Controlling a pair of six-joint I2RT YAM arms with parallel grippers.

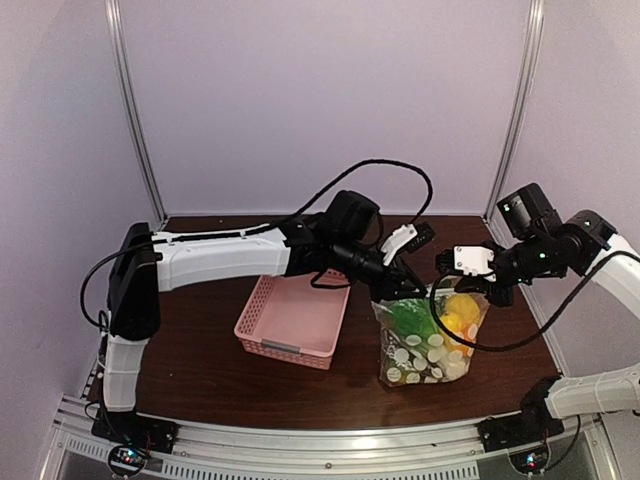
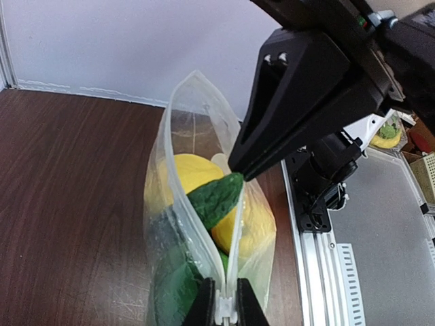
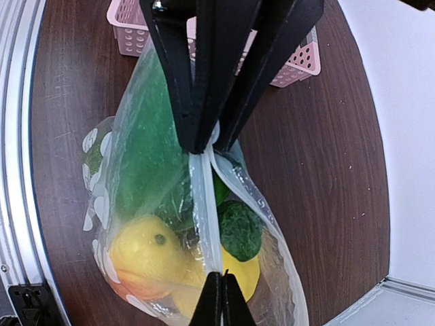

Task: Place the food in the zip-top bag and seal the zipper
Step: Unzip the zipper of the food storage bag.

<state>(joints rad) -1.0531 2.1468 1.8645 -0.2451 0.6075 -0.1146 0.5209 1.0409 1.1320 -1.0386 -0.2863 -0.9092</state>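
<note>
The zip-top bag (image 1: pixel 430 345), clear with white dots, hangs upright between my two grippers. The food is inside it: yellow lemons (image 3: pixel 146 248), an orange piece, a leafy green (image 3: pixel 239 229) and a long green cucumber (image 2: pixel 214 197) whose tip pokes up through the mouth. My left gripper (image 2: pixel 224 309) is shut on one end of the zipper (image 2: pixel 196 227). My right gripper (image 3: pixel 221 302) is shut on one lip, short of the opposite end. Between them the two lips stand apart, so the mouth is open in the middle. In the top view the left gripper (image 1: pixel 400 287) pinches the bag's top left corner and the right gripper one lip.
The pink lattice basket (image 1: pixel 292 318) sits just left of the bag on the brown table (image 1: pixel 200 360). An aluminium rail (image 1: pixel 330 440) runs along the near edge. Pale walls enclose the back and both sides.
</note>
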